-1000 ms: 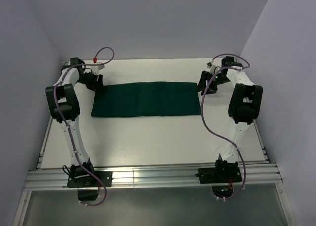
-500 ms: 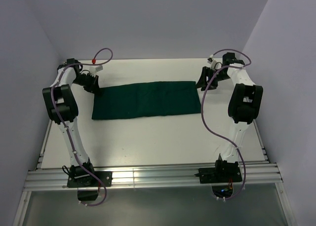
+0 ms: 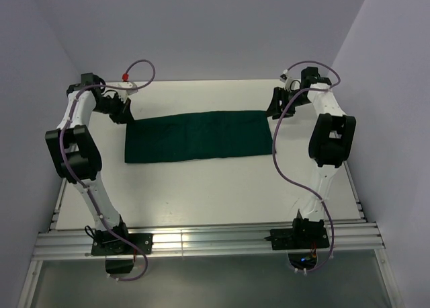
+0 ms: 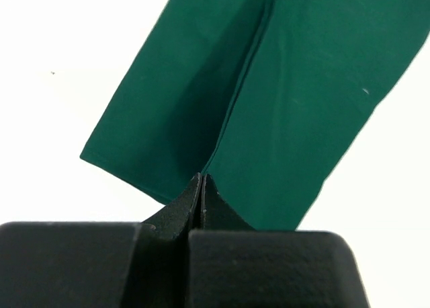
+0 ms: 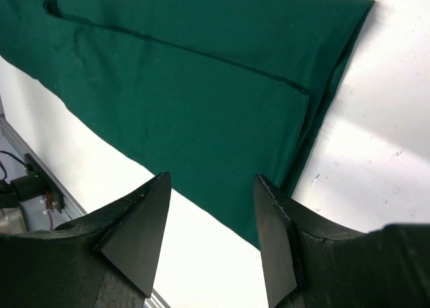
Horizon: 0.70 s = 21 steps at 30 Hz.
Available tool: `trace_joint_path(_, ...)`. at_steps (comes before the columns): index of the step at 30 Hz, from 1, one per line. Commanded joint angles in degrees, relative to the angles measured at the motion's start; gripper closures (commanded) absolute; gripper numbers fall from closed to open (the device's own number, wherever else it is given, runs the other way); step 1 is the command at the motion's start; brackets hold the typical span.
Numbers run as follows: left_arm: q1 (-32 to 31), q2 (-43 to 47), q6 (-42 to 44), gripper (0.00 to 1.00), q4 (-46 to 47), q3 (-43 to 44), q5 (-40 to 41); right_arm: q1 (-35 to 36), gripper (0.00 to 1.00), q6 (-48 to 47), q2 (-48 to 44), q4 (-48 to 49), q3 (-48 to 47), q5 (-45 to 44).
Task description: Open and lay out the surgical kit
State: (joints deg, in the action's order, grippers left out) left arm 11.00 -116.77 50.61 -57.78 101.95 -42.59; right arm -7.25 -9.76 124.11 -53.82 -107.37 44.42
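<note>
Across the middle of the white table [image 3: 201, 194], in the top view, lies the dark green cloth wrap [image 3: 198, 136], folded shut into a long flat band. Its long axis runs left to right across the frame, the right end sitting a little higher than the left. Its short ends point toward the two arms.

At the upper left corner of the band sits the left gripper [image 3: 121, 111]. In the left wrist view its black fingers are clenched tip to tip, right at the near edge of the cloth, where a fold line starts and runs up toward the top of the frame. Whether a layer of cloth is nipped between the tips cannot be told.

By the upper right corner of the band hangs the right gripper [image 3: 275, 108]. In the right wrist view its jaws stand released, spread apart above the cloth's stepped, overlapping layers, near the end edge at the right of that frame.
</note>
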Motion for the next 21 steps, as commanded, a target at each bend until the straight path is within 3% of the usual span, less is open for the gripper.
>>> trace_joint_path(1, -0.3, 6.1, 7.2, 1.00, -1.5, -3.0, -2.6, 1.0, 0.41, -1.4, 0.6, -0.6, -3.8, -1.0)
trace_joint_path(9, -1.2, 16.7, 13.5, 1.00, 1.7, -12.6, -0.3, 2.6, 0.43, -0.9, 4.0, -0.6, -8.2, -6.1)
trace_joint_path(14, -1.7, 16.0, 12.6, 1.00, 1.4, -11.8, -0.1, 3.2, 0.46, 1.3, 6.9, -0.8, -11.1, -11.7)
trace_joint_path(21, -1.9, 14.9, 11.7, 1.00, 2.3, -11.2, 0.0, 3.3, 0.52, 0.9, 10.8, -1.5, -11.5, -13.0)
